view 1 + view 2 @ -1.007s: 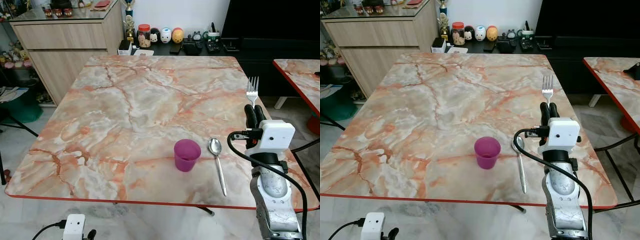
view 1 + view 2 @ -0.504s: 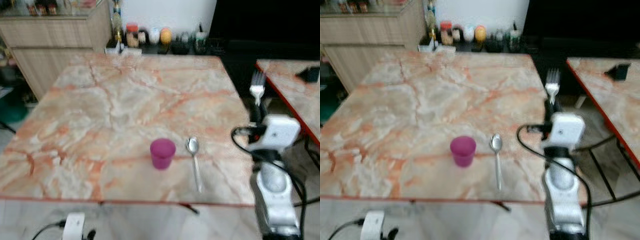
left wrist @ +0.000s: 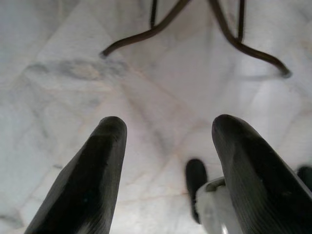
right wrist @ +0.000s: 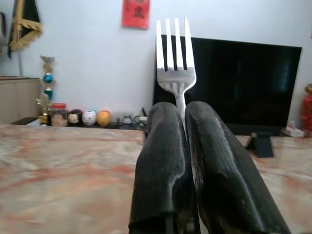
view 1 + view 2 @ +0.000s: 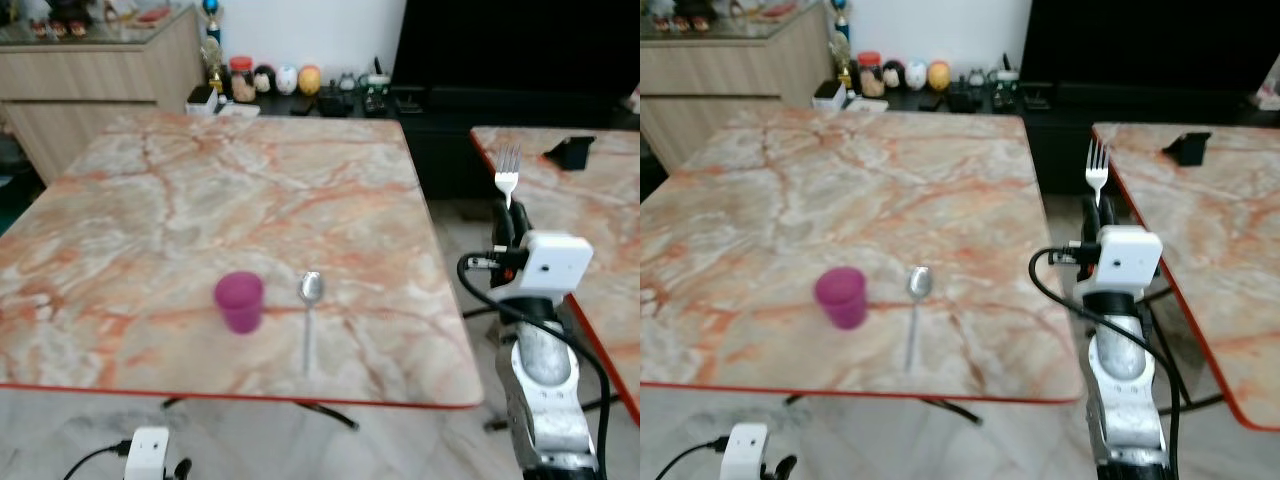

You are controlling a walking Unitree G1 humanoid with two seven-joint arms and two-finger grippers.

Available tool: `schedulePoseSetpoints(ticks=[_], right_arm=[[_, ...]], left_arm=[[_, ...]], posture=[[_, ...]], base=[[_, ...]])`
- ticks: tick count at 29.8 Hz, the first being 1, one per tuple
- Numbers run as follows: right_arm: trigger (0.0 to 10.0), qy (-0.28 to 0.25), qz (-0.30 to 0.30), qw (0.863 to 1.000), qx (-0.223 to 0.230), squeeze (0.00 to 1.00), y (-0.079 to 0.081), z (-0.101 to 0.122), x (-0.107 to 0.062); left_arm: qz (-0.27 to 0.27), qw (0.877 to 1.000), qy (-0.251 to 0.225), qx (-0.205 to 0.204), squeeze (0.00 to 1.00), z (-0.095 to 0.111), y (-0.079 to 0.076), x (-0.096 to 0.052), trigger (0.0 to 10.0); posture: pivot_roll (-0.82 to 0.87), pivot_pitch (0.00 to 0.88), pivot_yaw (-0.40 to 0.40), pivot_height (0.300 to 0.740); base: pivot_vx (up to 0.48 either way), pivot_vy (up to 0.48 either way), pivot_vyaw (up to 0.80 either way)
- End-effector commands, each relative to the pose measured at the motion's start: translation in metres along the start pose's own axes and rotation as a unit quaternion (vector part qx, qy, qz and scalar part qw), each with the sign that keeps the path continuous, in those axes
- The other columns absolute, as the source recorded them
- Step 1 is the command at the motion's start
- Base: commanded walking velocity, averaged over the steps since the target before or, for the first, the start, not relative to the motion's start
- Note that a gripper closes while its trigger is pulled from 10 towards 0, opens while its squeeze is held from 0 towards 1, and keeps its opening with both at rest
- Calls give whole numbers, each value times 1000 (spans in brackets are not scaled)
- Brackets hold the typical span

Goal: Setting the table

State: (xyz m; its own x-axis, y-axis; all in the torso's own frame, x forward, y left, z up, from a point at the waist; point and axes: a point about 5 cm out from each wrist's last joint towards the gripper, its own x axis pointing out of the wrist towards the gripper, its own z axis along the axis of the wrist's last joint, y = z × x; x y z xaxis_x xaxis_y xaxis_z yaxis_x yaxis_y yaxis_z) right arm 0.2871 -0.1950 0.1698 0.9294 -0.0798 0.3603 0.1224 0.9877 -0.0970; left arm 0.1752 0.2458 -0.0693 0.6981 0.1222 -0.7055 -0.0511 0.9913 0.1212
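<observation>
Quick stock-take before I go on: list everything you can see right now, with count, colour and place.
Table: one, orange-veined marble top, in front.
Cup: one, purple, near the table's front edge.
Spoon: one, silver, lying just right of the cup.
Second table: one, same marble, to the right.
Black stand: one, on the second table.
Figurines and jars: several, mixed colours, on the dark shelf behind.
Fork: one, silver, upright in the right gripper.
Left gripper: open, hanging above the floor.
</observation>
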Motion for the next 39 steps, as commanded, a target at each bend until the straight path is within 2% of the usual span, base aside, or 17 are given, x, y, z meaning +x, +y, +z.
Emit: schedulePoseSetpoints(ticks=[1,12,19,25,39], right_arm=[[10000,-2,-9,1000,-2,0,-5,2,1],[10000,-2,-12,1000,3,0,-6,3,4],[10000,1,-7,1000,2,0,-3,-1,-2],[10000,-16,-13,1000,-1,0,-8,8,9],[10000,-6,-15,1000,-1,0,-5,3,6]], left_arm=[[-6,1000,4,-6,0,-2,-6,0,10000],[-9,1000,3,-6,0,-2,-7,0,10000],[-16,1000,7,8,0,-2,-6,0,10000],[-18,1000,3,12,0,2,-8,2,10000],[-16,1000,4,12,0,1,-6,2,10000]], posture=[[-3,0,2,740],[-14,0,8,740],[-27,0,24,740],[-47,0,32,740],[-37,0,36,740]], base=[[0,-394,0],[0,-349,0],[0,-318,0],[0,-319,0],[0,-318,0]])
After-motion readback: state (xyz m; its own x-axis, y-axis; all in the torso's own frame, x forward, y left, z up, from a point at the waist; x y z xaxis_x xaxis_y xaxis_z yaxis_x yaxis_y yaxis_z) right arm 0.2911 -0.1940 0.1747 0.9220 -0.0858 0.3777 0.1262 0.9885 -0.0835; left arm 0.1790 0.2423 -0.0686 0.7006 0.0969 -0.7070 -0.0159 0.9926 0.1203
